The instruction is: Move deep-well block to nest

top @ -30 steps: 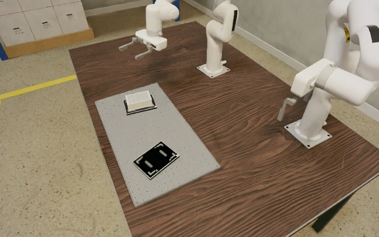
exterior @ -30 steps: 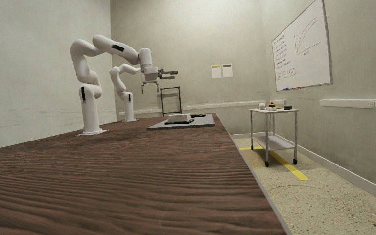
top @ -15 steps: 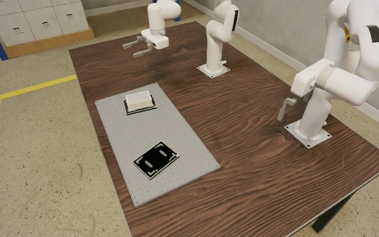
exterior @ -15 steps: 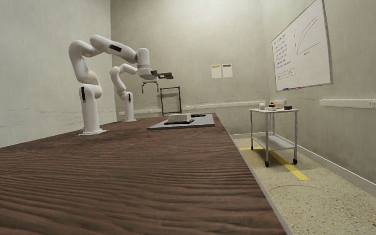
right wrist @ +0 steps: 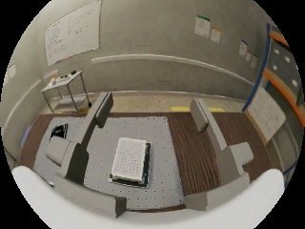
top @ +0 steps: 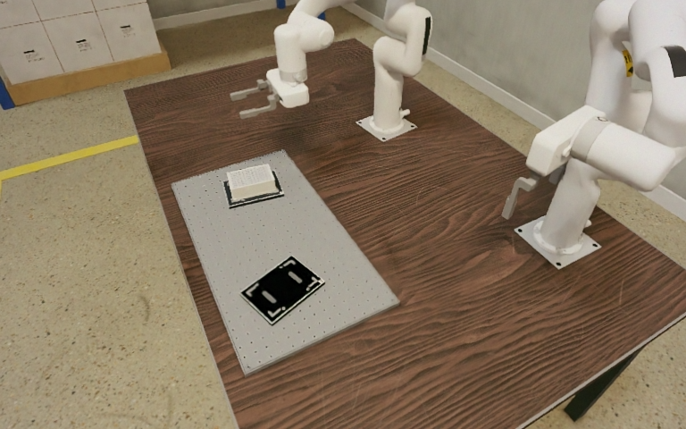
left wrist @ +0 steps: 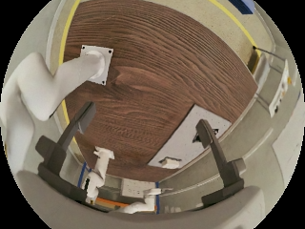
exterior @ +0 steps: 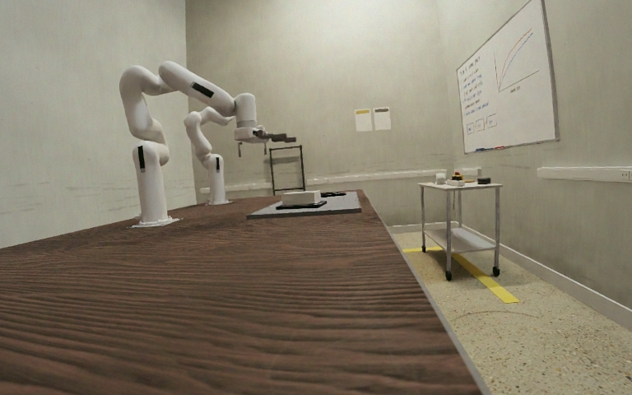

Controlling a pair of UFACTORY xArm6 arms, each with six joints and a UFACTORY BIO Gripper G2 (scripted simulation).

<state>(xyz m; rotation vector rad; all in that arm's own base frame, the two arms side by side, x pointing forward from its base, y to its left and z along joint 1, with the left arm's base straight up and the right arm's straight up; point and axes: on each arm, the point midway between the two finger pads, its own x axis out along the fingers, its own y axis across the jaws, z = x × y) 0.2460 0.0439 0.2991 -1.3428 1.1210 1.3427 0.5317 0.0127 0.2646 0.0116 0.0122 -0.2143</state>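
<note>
"Currently, where's your right claw (top: 236, 105) (exterior: 293, 139) (left wrist: 169, 190) (right wrist: 152, 107)?"
"Level above the table (top: 455, 303) (exterior: 209, 302) (left wrist: 138, 57) (right wrist: 195, 162), my fingers partly open, pointing toward the long edge opposite the arms; the deep-well block (top: 251, 180) (exterior: 301, 197) (left wrist: 170, 163) (right wrist: 130, 158) sits in N1 (top: 257, 202) (exterior: 286, 206) (left wrist: 179, 160) (right wrist: 148, 162)."

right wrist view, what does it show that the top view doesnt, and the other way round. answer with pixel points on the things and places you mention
Only the right wrist view: the whiteboard (right wrist: 73, 31) and the small cart (right wrist: 71, 80) by the wall.

Only the top view: both arms' mounting plates on the table, and the left tool (top: 531, 199).

Both: the deep-well block (right wrist: 130, 158) (top: 251, 181) on its nest, the other nest (right wrist: 58, 132) (top: 283, 289), the perforated plate (right wrist: 164, 157) (top: 222, 232) and the right tool (right wrist: 152, 112) (top: 236, 105).
</note>
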